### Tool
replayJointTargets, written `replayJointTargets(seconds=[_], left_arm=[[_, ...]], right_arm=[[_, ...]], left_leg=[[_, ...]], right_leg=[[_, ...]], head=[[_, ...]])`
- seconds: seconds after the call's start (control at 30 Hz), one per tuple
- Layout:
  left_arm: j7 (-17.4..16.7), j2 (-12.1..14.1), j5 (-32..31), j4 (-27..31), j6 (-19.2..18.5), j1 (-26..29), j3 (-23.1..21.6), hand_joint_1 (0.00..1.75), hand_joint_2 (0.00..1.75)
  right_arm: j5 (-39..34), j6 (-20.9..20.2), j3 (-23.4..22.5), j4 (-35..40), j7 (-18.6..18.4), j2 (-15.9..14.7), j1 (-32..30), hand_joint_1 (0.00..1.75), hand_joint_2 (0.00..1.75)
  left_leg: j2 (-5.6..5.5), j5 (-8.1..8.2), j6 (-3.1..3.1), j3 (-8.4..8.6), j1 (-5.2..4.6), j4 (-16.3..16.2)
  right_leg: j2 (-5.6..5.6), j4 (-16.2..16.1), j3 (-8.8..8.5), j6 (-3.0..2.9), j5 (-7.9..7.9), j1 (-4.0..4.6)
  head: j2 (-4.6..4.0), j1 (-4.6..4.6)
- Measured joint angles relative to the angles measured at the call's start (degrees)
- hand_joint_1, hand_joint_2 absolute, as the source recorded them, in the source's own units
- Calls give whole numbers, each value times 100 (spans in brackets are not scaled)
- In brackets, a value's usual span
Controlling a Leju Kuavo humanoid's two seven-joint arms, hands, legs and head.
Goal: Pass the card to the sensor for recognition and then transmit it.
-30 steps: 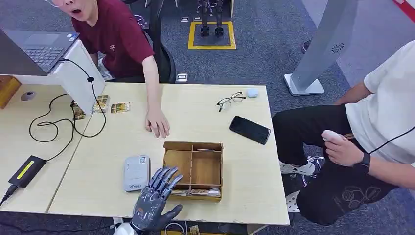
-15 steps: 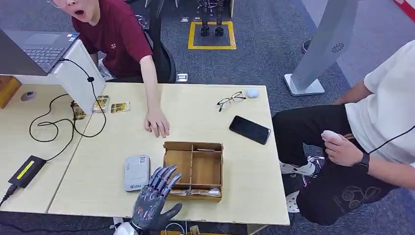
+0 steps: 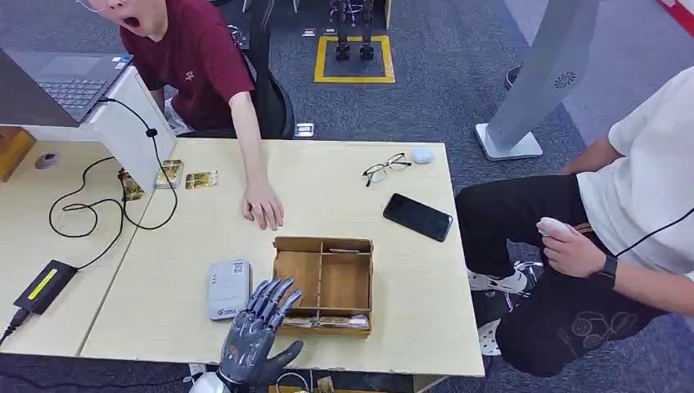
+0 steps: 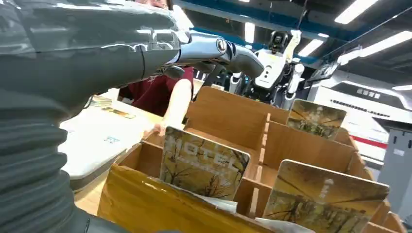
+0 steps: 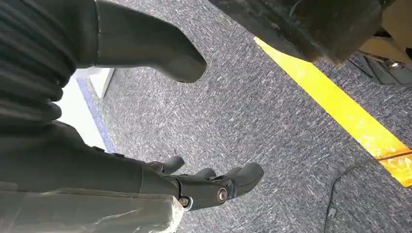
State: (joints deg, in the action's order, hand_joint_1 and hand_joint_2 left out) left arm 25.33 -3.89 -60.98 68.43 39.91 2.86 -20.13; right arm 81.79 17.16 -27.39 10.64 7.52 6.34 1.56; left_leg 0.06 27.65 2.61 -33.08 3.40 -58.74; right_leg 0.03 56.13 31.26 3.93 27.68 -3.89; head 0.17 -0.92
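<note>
A wooden divided box [image 3: 323, 250] stands on the table's near side, with patterned cards [image 3: 331, 322] upright in its nearest slot. In the left wrist view, two cards [image 4: 204, 162] [image 4: 330, 196] lean in the near slot and a third card [image 4: 316, 116] stands further back. A grey card sensor [image 3: 228, 288] lies flat just left of the box. My left hand [image 3: 258, 332] hovers over the box's near left corner, fingers [image 4: 218, 48] spread and holding nothing. My right hand [image 5: 87, 165] hangs above the carpet, fingers apart and empty.
A person in a red shirt rests a hand [image 3: 263, 209] on the table beyond the box. A phone [image 3: 418, 217], glasses [image 3: 385, 168], loose cards [image 3: 200, 179] and cables [image 3: 98, 213] lie around. Another person [image 3: 622, 237] sits at the right.
</note>
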Motion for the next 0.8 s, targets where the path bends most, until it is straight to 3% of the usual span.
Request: replayJointTargets(seconds=[0.3, 0.33, 0.7, 0.73, 0.8], left_arm=[[-31, 0, -39, -48, 0, 0, 0, 0, 175], [-31, 0, -39, -52, 0, 1, 0, 14, 175], [-28, 0, 4, -136, 0, 1, 0, 14, 175], [-28, 0, 4, -138, 0, 1, 0, 175, 175], [-30, 0, 13, -140, 0, 1, 0, 175, 175]], right_arm=[[0, -2, 0, 0, 0, 0, 0, 0, 175], [0, -2, 0, 0, 0, 0, 0, 0, 175], [-15, -2, 0, 0, 0, 0, 0, 0, 175], [-15, -2, 0, 0, 0, 0, 0, 0, 175], [-15, -2, 2, 0, 0, 0, 0, 0, 175]], left_leg=[[0, 0, 0, 0, 0, 0], [0, 0, 0, 0, 0, 0], [0, 0, 0, 0, 0, 0], [0, 0, 0, 0, 0, 0], [0, 0, 0, 0, 0, 0]], right_leg=[[0, 0, 0, 0, 0, 0], [0, 0, 0, 0, 0, 0], [0, 0, 0, 0, 0, 0], [0, 0, 0, 0, 0, 0], [0, 0, 0, 0, 0, 0]], head=[[0, 0], [0, 0], [0, 0], [0, 0], [0, 0]])
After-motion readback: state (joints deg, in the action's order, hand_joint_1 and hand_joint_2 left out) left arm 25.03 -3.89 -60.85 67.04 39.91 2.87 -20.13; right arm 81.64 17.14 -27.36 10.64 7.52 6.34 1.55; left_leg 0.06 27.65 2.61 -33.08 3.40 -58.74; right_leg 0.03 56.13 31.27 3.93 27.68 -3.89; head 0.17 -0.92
